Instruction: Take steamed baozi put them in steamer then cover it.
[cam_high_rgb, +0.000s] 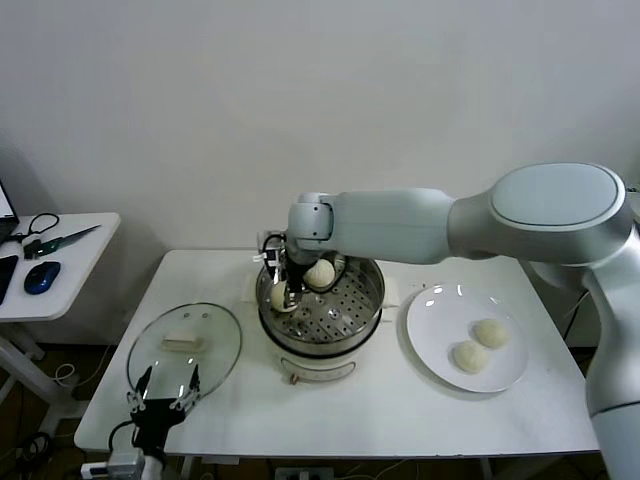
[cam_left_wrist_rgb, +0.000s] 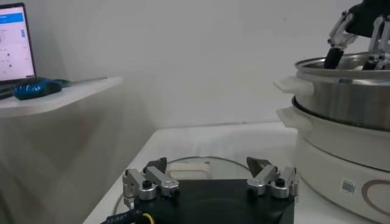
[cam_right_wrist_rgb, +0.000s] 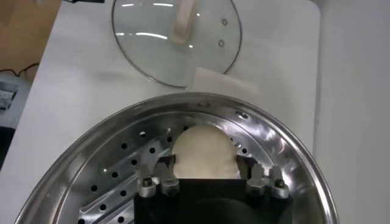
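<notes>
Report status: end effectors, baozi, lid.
Right end effector open over a baozi inside steamer. Left end effector open, idle by glass lid. Two baozi on plate.

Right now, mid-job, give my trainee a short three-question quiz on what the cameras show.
1. How many baozi are on the plate, and how many in the steamer?
2. True or false: the glass lid sits on the steamer.
3. Which gripper is over the steamer basket: A) left gripper, B) right gripper?

Key:
1. Two on the plate; two in the steamer.
2. False: it lies flat on the table, on the robot's left of the steamer.
3. B. Its fingers stand open on either side of a bun; the left gripper waits open by the lid.
</notes>
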